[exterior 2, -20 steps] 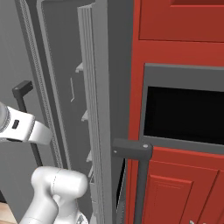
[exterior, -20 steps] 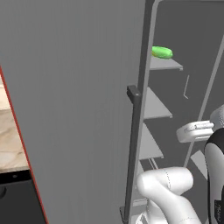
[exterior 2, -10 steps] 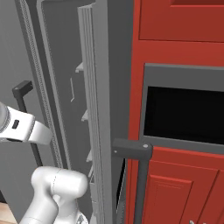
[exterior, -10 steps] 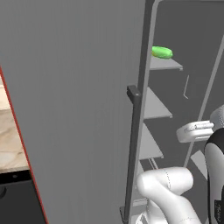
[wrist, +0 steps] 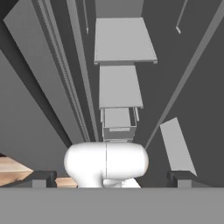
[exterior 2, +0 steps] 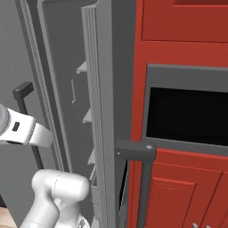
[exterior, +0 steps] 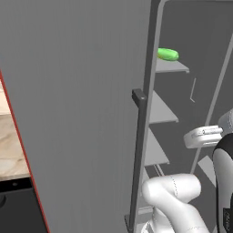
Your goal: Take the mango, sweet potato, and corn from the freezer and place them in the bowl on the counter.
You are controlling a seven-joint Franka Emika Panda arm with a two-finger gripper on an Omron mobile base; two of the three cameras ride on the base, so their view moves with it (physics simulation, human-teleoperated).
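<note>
**Freezer open, gripper spread wide and holding nothing**

The gripper (wrist: 112, 177) is sitting wide open in the hand view, its two dark fingertips (wrist: 43, 178) standing far apart at the bottom corners with nothing between them. It's pointing down along the inside of the freezer (exterior: 82, 91), so the grey shelves (wrist: 124, 41) are stacking up straight ahead of it, one past the other, all looking bare from this angle.

In the left base view the freezer is standing open beside a closed door with its vertical bar handle (exterior: 138, 150) facing the camera. A small green item (exterior: 168, 54) is lying on the top shelf, well above the arm's wrist. Could be the mango or the corn, honestly too small to tell which. It's well apart from the gripper, not touching anything but the shelf.

A strip of the marbled bench (exterior: 11, 145) is peeking out at the far left edge, well off to the side of the gripper.

In the right base view the red cabinets (exterior 2: 187, 196) and a black appliance front (exterior 2: 187, 116) are sitting just beside the freezer.
</note>
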